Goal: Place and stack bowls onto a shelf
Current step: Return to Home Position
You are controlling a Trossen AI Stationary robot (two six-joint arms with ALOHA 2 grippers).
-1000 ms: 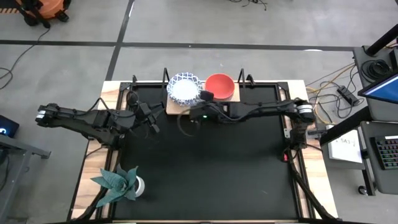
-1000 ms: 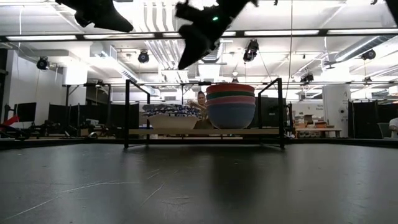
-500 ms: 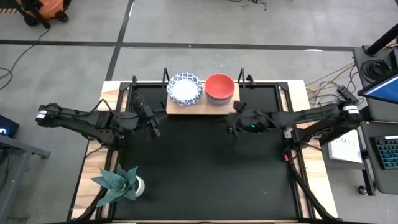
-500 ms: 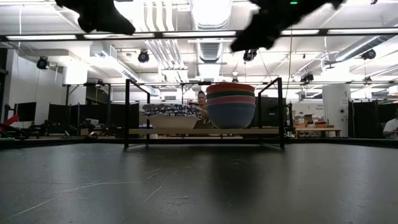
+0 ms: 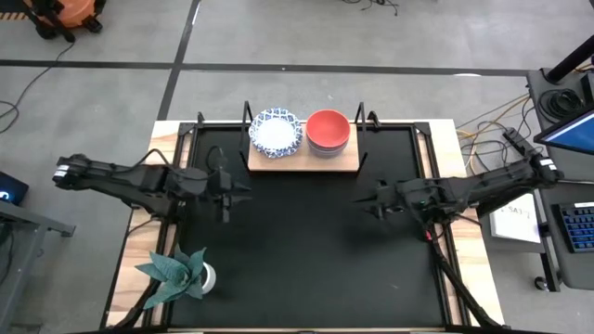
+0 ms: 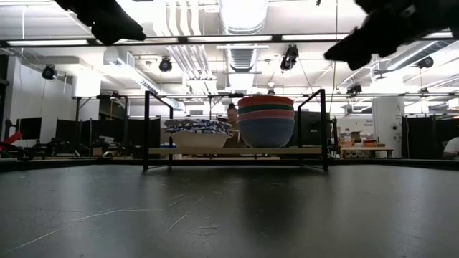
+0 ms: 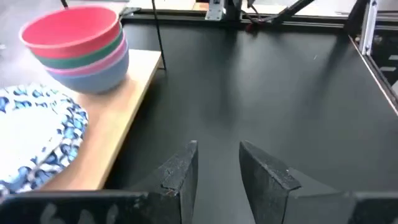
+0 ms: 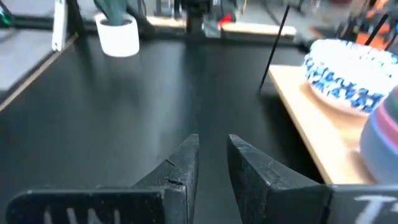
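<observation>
The light-wood shelf (image 5: 345, 163) stands at the table's far edge on black supports. On it rest two stacks of bowls. The white, blue-patterned stack (image 5: 276, 132) (image 6: 199, 133) (image 7: 34, 140) (image 8: 348, 74) is on the left. The plain stack (image 5: 328, 131) (image 6: 266, 122) (image 7: 81, 50) stands to its right, red on top, then green, pink and blue. My left gripper (image 5: 238, 190) (image 7: 217, 158) hovers open and empty over the table, near and left of the shelf. My right gripper (image 5: 362, 199) (image 8: 213, 149) hovers open and empty, near and right of the shelf.
A green star-shaped plant in a white pot (image 5: 178, 272) (image 8: 118, 30) stands at the table's near left corner. The black tabletop (image 5: 306, 260) lies bare between the arms and the near edge. A person (image 6: 231, 115) shows in the room behind the shelf.
My right gripper has drawn back from above the shelf beside the patterned bowls, moving toward the table's right and near edges. My left gripper has shifted slightly toward the right. The bowls have stayed where they were.
</observation>
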